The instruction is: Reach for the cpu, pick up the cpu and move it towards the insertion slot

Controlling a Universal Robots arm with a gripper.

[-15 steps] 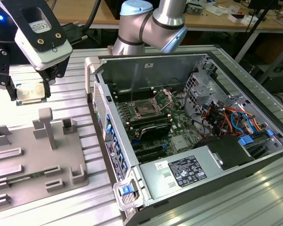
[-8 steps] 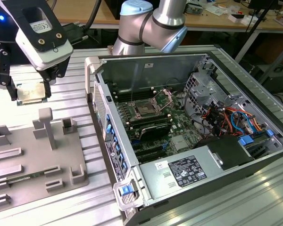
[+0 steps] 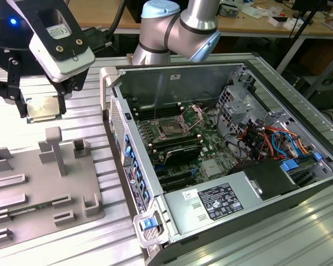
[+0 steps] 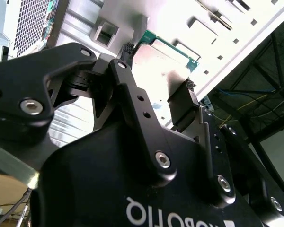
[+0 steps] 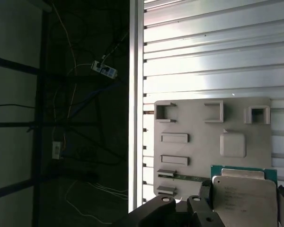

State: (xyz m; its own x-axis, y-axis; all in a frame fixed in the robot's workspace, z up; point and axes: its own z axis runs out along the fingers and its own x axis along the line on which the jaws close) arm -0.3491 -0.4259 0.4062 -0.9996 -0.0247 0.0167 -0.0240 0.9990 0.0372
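Nearest to the exterior camera stands the open computer case [image 3: 127, 166], the biggest thing in the scene; it fills the exterior view's right and middle. Behind it, at the far side, the robot arm [image 3: 177, 27] bends over toward the exterior view's left. On the ribbed metal table [image 3: 89, 72], near and on the exterior view's left, lies the grey plastic tray [image 3: 39, 194] with its raised blocks.

Above the far edge of this tray hangs the gripper [image 3: 43, 102]. Its fingers [image 4: 182, 101] are clenched on the cpu [image 3: 43, 109], one on each of two opposite edges. In both wrist views the silver top and the thin green rim of the cpu [image 5: 244, 194] show between the black jaws, and the tray is seen well below it, so I judge that the chip is already lifted free. The insertion slot [image 3: 171, 128] sits inside the case with its bracket open, well apart from the cpu, toward the exterior view's right.

I judge that the chip is light, stiff and thin. Its smooth metal top looks slippery and its underside is probably delicate, so the edges are the right place to hold it, with gentle pressure.
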